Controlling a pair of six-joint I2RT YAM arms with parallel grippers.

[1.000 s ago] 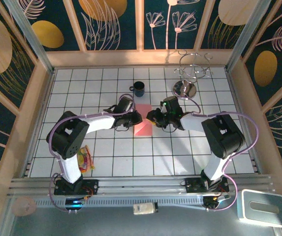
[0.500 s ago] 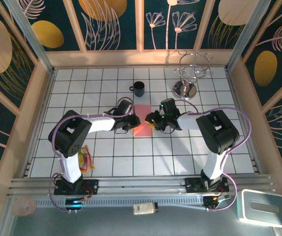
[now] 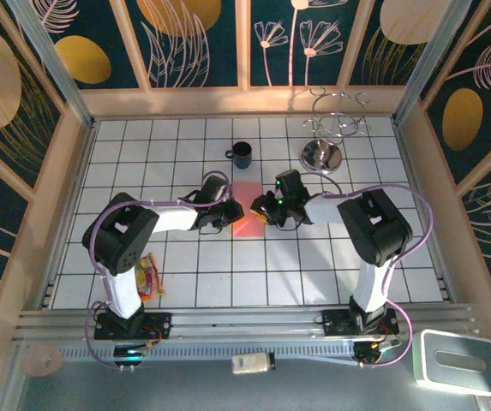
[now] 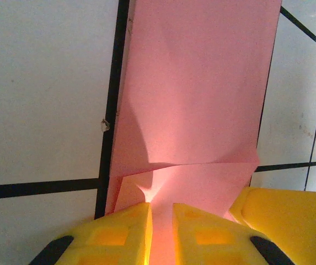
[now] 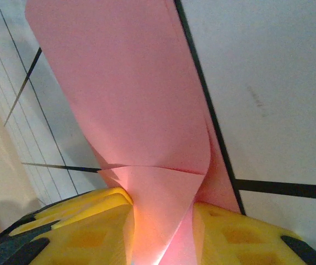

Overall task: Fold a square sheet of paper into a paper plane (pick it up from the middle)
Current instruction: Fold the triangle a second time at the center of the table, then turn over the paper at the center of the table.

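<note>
1. Left gripper (image 4: 161, 212) part open over the pink paper plane (image 3: 247, 199), at its 9 o'clock edge;
2. Right gripper (image 5: 163, 210) closing at its 3 o'clock edge;
3. Plane lies mid-table (image 3: 314, 274); dark mug (image 3: 242, 155) at its 12 o'clock.

White counter (image 3: 228, 265) with black lines. Pink paper (image 3: 247, 195) in the middle, far end flat on it. Dark cup (image 3: 242, 155) just behind the paper. Shiny wire stand (image 3: 321, 157) behind and right of the paper. Bright packet (image 3: 148, 277) in front, far left.
</note>
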